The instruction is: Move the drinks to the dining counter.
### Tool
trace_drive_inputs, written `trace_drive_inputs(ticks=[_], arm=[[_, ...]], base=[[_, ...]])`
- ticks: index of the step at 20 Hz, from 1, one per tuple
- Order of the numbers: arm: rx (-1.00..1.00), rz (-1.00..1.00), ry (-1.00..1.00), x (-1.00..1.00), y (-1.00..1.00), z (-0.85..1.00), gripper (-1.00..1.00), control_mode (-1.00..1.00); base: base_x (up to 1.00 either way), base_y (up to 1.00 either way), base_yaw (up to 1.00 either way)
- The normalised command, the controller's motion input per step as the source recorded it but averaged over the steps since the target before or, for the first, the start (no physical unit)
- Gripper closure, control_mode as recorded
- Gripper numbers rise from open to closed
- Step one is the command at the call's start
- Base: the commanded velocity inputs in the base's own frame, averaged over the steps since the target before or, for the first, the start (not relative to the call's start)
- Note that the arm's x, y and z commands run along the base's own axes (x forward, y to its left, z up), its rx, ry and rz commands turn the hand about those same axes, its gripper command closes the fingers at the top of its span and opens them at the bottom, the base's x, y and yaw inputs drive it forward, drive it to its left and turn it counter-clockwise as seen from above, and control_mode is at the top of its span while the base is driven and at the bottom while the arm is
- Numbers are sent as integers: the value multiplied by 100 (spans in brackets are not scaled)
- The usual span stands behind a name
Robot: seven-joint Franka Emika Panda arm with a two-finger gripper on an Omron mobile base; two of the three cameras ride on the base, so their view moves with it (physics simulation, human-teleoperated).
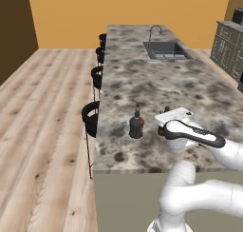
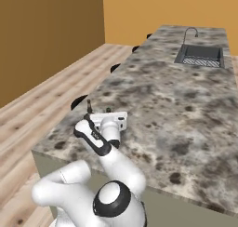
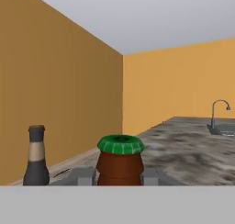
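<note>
A squat black bottle (image 1: 136, 124) with a thin neck stands upright on the dining counter (image 1: 142, 79) near its front end; it also appears at the left of the hand view (image 3: 36, 159), and its neck pokes up beside the hand (image 2: 88, 105). Just to its right my gripper (image 1: 167, 116) is shut on a short brown bottle (image 3: 119, 161) with a green cap, which sits between the two grey fingers (image 3: 82, 176). Only that bottle's top (image 1: 166, 109) (image 2: 108, 110) peeks past the white hand. Whether it rests on the marble or hangs just above it, I cannot tell.
A steel sink (image 1: 166, 49) with a tap (image 3: 219, 110) is set into the far end of the counter (image 2: 186, 105). Round black stools (image 1: 90, 114) line its left side over a wooden floor. Dark cabinets (image 1: 230, 48) stand at the far right. Orange walls enclose the room.
</note>
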Motion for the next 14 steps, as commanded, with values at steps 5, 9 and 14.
trace_drive_inputs(ticks=[5,9,14], arm=[[0,0,0,16,-19,-26,100,-100],[0,0,0,18,-21,-29,100,-100],[0,0,0,17,-7,-19,100,-100]], base=[[0,0,0],[0,0,0],[0,0,0]])
